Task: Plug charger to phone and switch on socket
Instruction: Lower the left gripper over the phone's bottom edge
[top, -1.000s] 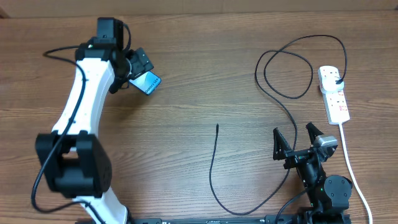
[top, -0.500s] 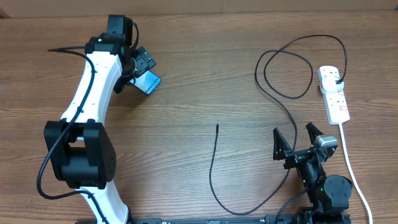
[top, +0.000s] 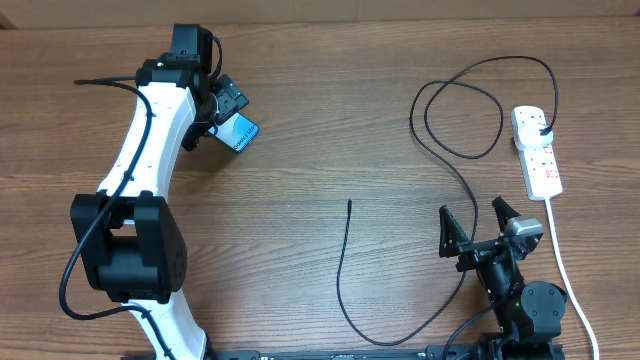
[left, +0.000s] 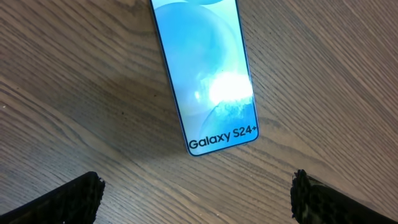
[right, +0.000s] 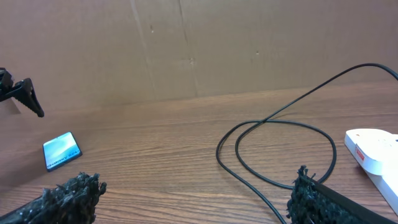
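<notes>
At the table's far left, overhead, the left claw (top: 226, 112) hovers by the phone (top: 238, 133). The cable (top: 340, 285) tip lies mid-table, and the right claw (top: 472, 222) rests spread wide near the power strip (top: 540, 160).

Left wrist: the fingers (left: 74, 199) are splayed and empty, with the phone flat on the wood just ahead.

Right wrist: the cable loops ahead.

Grasping the phone seems the step in hand. Next the claw must descend and straddle its edges.

Overhead looks straight down on the whole counter (top: 330, 100). Left wrist sits close above the phone (left: 208, 74); right wrist, low, faces across, seeing that phone far off.
</notes>
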